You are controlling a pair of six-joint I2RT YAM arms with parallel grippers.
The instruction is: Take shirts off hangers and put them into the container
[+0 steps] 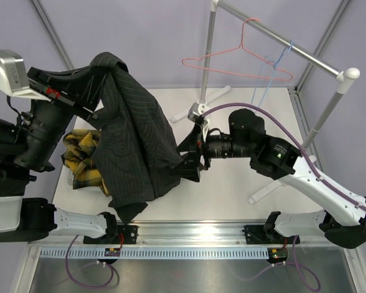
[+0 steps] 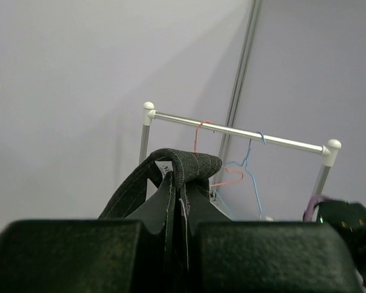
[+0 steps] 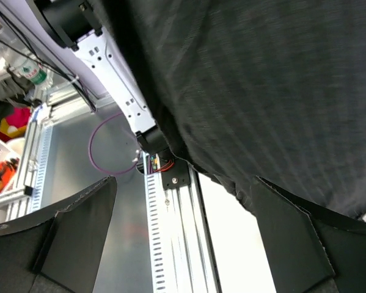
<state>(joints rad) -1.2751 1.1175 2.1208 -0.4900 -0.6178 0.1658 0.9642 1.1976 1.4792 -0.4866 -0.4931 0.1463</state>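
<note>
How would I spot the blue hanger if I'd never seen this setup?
Find the metal rail at the far right of the table. Two bare wire hangers hang from it; the blue hanger is nearer the rail's right end, beside the pink hanger.

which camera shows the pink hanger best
Top external: the whole pink hanger shows bare on the rail, hook and triangle. The left wrist view shows only its hook and part of one shoulder behind the dark shirt. The right wrist view shows none of it.
</note>
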